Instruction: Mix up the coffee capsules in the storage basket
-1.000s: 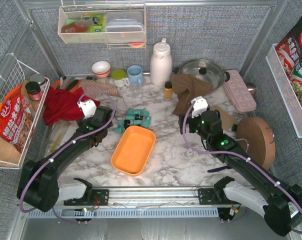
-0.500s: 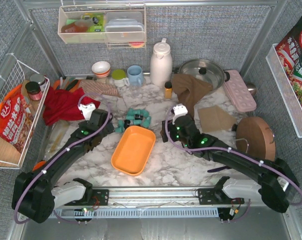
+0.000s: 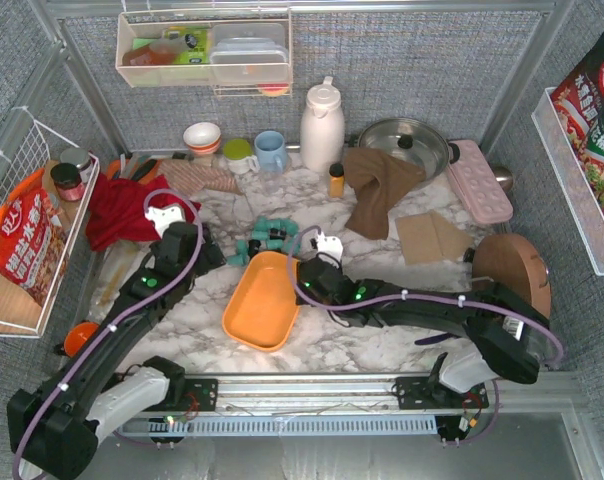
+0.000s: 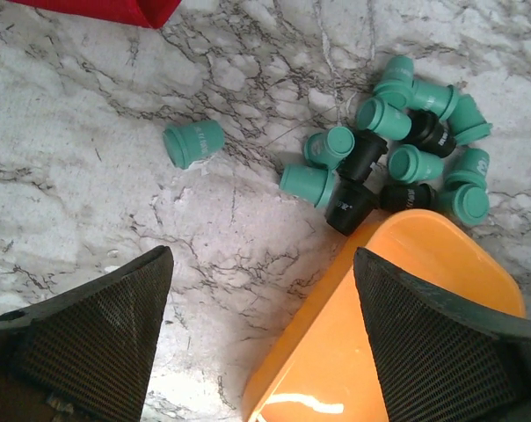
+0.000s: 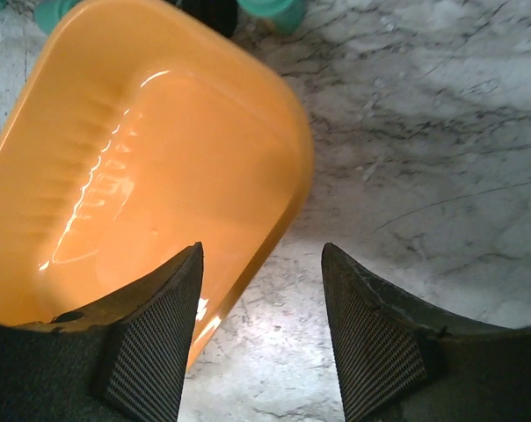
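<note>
Up top first: storage basket (image 3: 267, 300) lying empty mid-bench, coffee capsules (image 3: 269, 238) bunched just beyond its rim at 12 o'clock, none inside yet. Left hand (image 3: 204, 256) at the basket's 9 o'clock, right hand (image 3: 302, 276) tucked in at 3 o'clock, right by the rim. Too small here to read either hand's spread.

Over to the left wrist: left hand (image 4: 261, 264) spread wide, gripping nothing. Reveals detail lost up top: teal and black coffee capsules (image 4: 397, 163) tipped every which way, touching one another, a black one right at the storage basket (image 4: 406, 343) edge, plus one teal stray (image 4: 193, 143) well apart at 9 o'clock of the bunch. Looks like light, hard, smooth stuff, prone to rolling; best pinched across the tapered wall, or simply swept.

Right wrist now: right hand (image 5: 261, 255) open, empty, straddling the storage basket (image 5: 160, 176) at its 3 o'clock rim, one finger over glossy plastic, the other over bench. Shows the bare ribbed floor, hides nearly every capsule. Probably stiff, slick, light; take it by that rim.
</note>
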You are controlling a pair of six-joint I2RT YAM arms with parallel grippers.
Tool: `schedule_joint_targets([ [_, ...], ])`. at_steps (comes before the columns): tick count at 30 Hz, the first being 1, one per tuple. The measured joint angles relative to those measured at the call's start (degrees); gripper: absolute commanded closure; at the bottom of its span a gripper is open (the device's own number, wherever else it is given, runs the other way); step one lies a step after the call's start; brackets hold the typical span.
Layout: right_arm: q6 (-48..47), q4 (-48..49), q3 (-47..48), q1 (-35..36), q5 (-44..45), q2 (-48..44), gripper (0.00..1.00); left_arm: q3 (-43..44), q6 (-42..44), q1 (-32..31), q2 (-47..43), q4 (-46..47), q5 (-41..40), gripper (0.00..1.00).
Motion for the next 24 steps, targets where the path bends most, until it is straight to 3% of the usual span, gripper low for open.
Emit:
schedule_joint_targets([
  [9,7.6,-1.8,2.2,4.8,6.9,5.0,0.53,-1.7,1.5,0.0,-5.5,-0.3,0.3,0.09],
  [14,11.1,-3.8,5.7,5.2,8.2,9.4,0.77,-3.1,2.3,0.0,-6.9,-0.3,0.3,0.09],
  [19,13.9,-4.9,7.2,5.5,8.6,11.4,0.9,-4.1,2.8,0.0,-8.0,-0.3,0.3,0.09],
  [24,15.5,-7.6,8.0,5.5,9.5,11.2,0.97,-5.3,3.3,0.0,-9.3,-0.1,0.2,0.09],
])
